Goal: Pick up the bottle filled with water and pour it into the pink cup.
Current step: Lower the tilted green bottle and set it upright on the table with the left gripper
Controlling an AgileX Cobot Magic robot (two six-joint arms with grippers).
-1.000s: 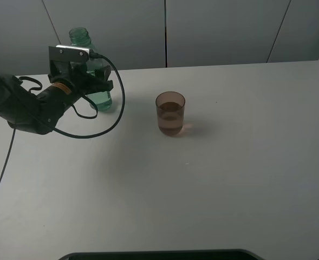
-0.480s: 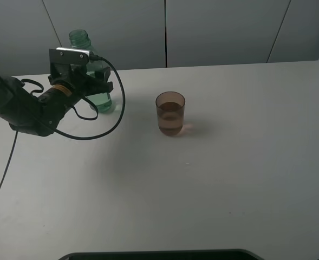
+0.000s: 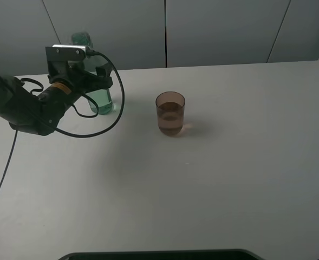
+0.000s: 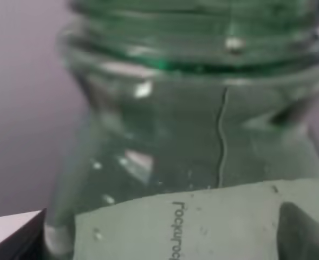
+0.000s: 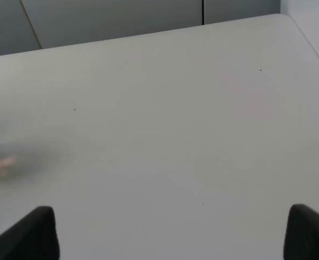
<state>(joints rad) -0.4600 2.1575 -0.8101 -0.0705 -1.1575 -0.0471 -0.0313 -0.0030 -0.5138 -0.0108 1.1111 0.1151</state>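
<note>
The green-tinted bottle [image 3: 103, 101] stands upright at the far left of the table, without a cap. My left gripper [image 3: 97, 80] is at its upper body, jaws open, one on each side. The bottle [image 4: 202, 162] fills the left wrist view, with dark fingertips [image 4: 303, 233] only at the picture's corners. The pink cup [image 3: 170, 112] stands near the table's middle, right of the bottle, with brownish liquid inside. My right gripper [image 5: 173, 238] is open over bare table and does not appear in the exterior high view.
The white table [image 3: 229, 179] runs wide to the right and front of the cup. A grey panelled wall [image 3: 219, 30] stands behind it. A black cable [image 3: 118, 103] loops from the left wrist beside the bottle. A dark edge [image 3: 159, 253] lies along the front.
The left jaws have spread apart from the bottle. The bottle's neck has shifted slightly and looks blurred. The cup has not moved.
</note>
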